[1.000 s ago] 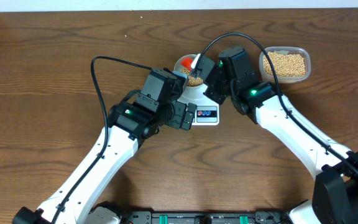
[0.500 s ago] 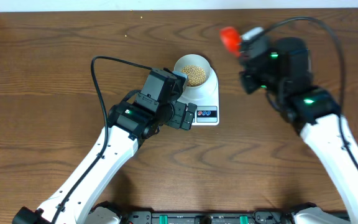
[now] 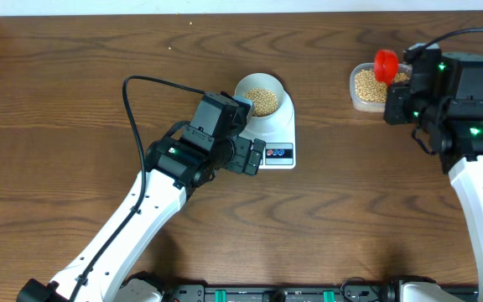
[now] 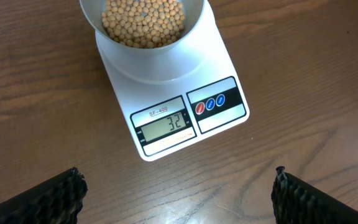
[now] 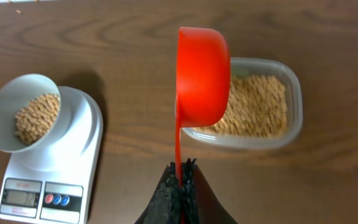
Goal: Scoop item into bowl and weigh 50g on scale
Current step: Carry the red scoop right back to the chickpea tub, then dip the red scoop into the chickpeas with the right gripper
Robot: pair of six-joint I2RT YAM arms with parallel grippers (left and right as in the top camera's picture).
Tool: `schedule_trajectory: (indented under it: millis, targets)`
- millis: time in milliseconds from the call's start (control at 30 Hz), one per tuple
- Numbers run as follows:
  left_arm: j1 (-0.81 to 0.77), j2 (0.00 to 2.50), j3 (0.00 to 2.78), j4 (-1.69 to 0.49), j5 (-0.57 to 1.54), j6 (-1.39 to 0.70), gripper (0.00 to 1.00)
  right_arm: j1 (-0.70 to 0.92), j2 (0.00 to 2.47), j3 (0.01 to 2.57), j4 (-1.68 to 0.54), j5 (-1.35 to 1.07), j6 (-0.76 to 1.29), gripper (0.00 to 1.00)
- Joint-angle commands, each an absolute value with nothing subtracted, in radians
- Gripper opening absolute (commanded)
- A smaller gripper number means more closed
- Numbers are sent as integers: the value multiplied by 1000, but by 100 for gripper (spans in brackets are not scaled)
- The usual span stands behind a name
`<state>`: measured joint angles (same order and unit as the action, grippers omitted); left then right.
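A pale bowl (image 3: 285, 106) holding tan beans (image 3: 263, 101) stands on the white scale (image 3: 280, 155). In the left wrist view the scale's display (image 4: 166, 123) reads 32. My left gripper (image 3: 254, 157) sits at the scale's front-left edge, open, with only bare wood between its fingertips (image 4: 55, 199). Far to the right, my right gripper (image 5: 180, 171) is shut on the thin handle of a red scoop (image 5: 202, 74). The scoop is turned on edge over the left part of a clear tub (image 5: 294, 118) of more beans (image 5: 257, 106). I cannot see the inside of the scoop.
The clear tub (image 3: 357, 102) stands at the back right of the dark wooden table, well apart from the scale. The left arm's black cable (image 3: 132, 101) arcs over the table to the left of the bowl.
My right arm has swung away from above the bowl, carrying the red scoop to the right, to over the tub. The left arm has stayed where it was.
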<state>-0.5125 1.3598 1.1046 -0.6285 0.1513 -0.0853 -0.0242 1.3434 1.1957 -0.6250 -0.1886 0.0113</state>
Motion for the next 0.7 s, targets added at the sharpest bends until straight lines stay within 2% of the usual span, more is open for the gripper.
schedule_trajectory:
  millis: [0, 300, 667]
  targets:
    - [-514, 1365, 1097, -632, 146, -88, 98, -58, 1331, 1198, -667, -216, 12, 1]
    - [-514, 1365, 1097, -632, 146, -88, 98, -87, 1332, 1196, -765, -216, -30, 1]
    - [-514, 1365, 1097, -632, 146, -88, 98, -101, 1357, 1196, -662, -214, -62, 1]
